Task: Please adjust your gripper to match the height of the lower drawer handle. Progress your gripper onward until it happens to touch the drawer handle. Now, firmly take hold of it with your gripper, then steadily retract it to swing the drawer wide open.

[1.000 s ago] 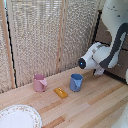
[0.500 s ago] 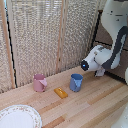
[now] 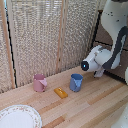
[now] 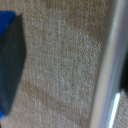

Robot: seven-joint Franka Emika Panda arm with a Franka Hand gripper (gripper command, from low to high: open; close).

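Observation:
In the wrist view the drawer front [image 4: 60, 45] fills the picture, close and blurred. The lower drawer handle [image 4: 112, 65], a thin silver bar, runs across it. One dark blue finger [image 4: 10, 65] stands far to one side of the bar, and a dark shape at the opposite edge sits just past it. My gripper [image 4: 65, 65] is open with the bar between its jaws. In the exterior view my gripper [image 3: 100, 73] is pressed against the dark brown cabinet at the exterior view's right. The white arm hides the handle there.
A blue cup [image 3: 76, 82], a pink cup [image 3: 39, 82] and a small orange block [image 3: 61, 92] stand on the wooden table [image 3: 90, 107]. A patterned plate [image 3: 19, 117] lies at the front on the exterior view's left. A woven screen [image 3: 45, 35] stands behind.
The arm's end has sunk a little. The cups, block and plate have not moved.

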